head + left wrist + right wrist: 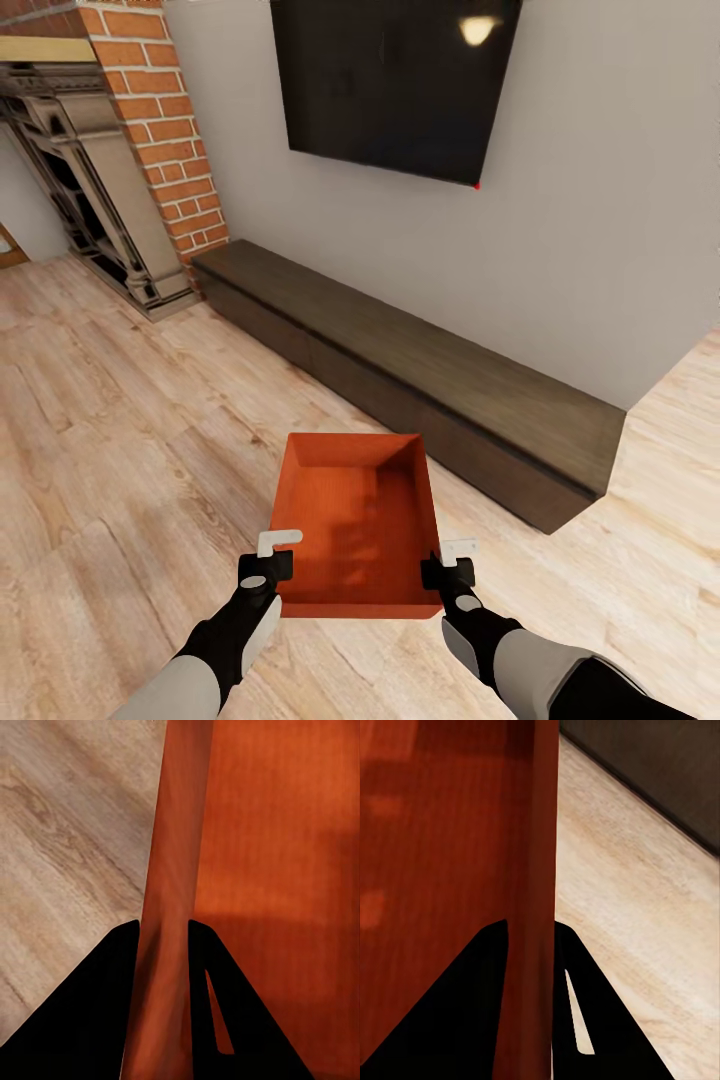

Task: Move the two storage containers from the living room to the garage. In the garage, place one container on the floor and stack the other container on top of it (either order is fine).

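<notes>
The robot faces a corner of the living room, holding 1 orange-red storage container (358, 525) out in front of its trunk, above the light wood plank floor (120, 450). The container is open at the top and roughly level, its empty inside in view from the head camera.

The left gripper (277, 553) grips the container's left wall near the corner closest to the robot. In the left wrist view, its 2 dark fingers (101, 1012) sit on either side of that wall, 1 outside and 1 inside, closed narrow against it. The right gripper (450, 560) grips the right wall the same way; in the right wrist view its fingers (450, 1012) straddle the wall (529, 870) and pinch it.

Beyond the container, a long dark low cabinet (420, 385) runs along the grey wall, close to the container's far right corner. A black TV (390, 85) hangs on the wall above the cabinet. A brick fireplace (120, 170) stands at the cabinet's left end.
</notes>
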You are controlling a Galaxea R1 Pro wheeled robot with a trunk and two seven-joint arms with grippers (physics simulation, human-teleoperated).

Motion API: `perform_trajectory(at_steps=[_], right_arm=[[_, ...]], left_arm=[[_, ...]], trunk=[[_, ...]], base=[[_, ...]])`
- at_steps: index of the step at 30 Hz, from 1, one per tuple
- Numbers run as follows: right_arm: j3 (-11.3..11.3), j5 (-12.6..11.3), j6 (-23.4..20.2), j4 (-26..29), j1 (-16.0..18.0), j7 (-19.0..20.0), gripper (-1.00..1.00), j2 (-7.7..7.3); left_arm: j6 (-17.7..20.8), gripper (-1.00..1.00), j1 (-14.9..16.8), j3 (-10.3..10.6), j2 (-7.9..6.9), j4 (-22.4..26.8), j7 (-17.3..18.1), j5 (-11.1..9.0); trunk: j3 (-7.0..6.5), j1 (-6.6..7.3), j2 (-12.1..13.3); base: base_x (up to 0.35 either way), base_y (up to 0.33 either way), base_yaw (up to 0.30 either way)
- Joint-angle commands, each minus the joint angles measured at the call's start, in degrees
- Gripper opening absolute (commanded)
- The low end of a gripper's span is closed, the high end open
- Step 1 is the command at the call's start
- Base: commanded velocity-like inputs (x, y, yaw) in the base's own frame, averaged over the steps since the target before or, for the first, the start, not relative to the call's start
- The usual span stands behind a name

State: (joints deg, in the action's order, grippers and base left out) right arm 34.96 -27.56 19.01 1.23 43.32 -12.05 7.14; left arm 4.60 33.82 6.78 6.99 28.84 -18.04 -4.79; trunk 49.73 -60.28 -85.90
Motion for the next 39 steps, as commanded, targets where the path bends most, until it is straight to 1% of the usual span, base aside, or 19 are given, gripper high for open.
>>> perform_trajectory(at_steps=[1,39], right_arm=[[-0.95,-0.56,0.06,-0.09,0.01,0.01,-1.0,0.59],[-0.95,-0.68,0.15,-0.1,0.01,-0.05,-1.0,0.59]], left_arm=[[0.32,-1.0,0.02,0.06,0.03,0.25,-0.68,0.13],[0.32,-1.0,0.02,0.01,-0.13,0.31,-0.68,0.13]], trunk=[[-0.15,0.23,0.4],[-6.97,8.57,15.64]], base=[[0.0,0.0,0.0],[0.0,0.0,0.0]])
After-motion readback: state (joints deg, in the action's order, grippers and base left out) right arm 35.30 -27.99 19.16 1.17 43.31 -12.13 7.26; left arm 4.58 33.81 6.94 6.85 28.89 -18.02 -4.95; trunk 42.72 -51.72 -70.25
